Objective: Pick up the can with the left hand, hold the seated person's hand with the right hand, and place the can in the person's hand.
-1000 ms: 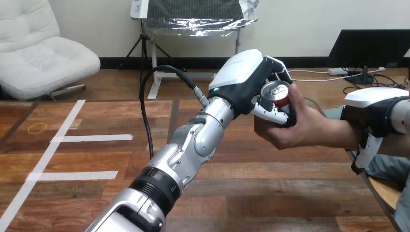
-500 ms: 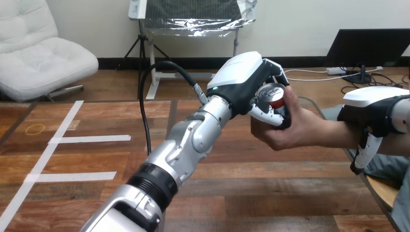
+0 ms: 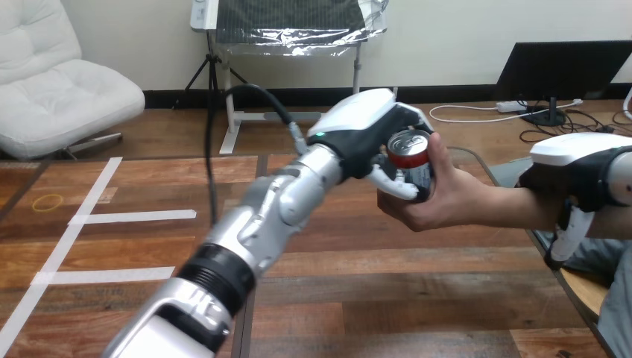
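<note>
White tape strips (image 3: 112,216) lie on the wooden table (image 3: 373,298) at the left; the left arm (image 3: 276,209) rises from the bottom edge and reaches across toward the right; the left hand (image 3: 358,127) is curled round the can (image 3: 408,153), held near upright above the table; the person's hand (image 3: 440,201) cups the can from below and from the right, so both hands are on it; further right, the right hand (image 3: 574,160) lies over the person's forearm (image 3: 507,205); whether it grips cannot be told.
</note>
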Tool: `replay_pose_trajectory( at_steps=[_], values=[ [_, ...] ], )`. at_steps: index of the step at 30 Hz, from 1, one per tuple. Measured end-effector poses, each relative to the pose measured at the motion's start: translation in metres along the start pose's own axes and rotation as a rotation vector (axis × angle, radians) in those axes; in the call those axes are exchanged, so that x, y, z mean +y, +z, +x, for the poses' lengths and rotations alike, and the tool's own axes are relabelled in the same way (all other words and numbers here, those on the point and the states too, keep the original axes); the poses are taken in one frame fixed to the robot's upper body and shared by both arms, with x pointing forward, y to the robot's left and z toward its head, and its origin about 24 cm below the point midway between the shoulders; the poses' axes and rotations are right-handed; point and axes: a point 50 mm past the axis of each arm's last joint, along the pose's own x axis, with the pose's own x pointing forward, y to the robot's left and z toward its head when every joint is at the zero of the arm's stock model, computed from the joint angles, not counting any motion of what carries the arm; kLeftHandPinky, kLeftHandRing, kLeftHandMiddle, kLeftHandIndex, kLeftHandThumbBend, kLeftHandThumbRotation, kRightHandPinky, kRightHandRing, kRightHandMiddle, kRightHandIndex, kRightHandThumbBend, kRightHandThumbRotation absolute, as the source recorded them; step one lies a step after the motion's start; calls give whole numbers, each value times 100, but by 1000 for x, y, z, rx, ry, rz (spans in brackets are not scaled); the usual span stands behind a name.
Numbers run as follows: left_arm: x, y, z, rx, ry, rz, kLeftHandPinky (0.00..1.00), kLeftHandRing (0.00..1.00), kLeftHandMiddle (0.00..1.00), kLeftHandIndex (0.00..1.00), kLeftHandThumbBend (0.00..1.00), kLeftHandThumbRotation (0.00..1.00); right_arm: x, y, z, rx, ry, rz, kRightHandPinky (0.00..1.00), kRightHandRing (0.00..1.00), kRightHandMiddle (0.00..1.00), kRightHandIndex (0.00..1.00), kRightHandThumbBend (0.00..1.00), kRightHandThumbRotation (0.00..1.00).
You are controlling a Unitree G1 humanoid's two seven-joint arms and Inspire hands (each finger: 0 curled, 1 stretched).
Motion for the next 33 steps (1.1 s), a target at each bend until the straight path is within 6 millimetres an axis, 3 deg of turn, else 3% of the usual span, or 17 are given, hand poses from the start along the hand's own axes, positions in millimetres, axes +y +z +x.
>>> replay_pose_trajectory(
  at_steps=[16,33],
  values=[
    [30,-34,-17,66,46,8,54,62,65,67,70,7,-7,-10,-10,41,-23,29,81,89,90,88,80,8],
    [66,-81,-51,198,140,16,62,65,66,68,67,6,-3,-15,-15,39,-22,59,82,88,90,88,79,6]
  ],
)
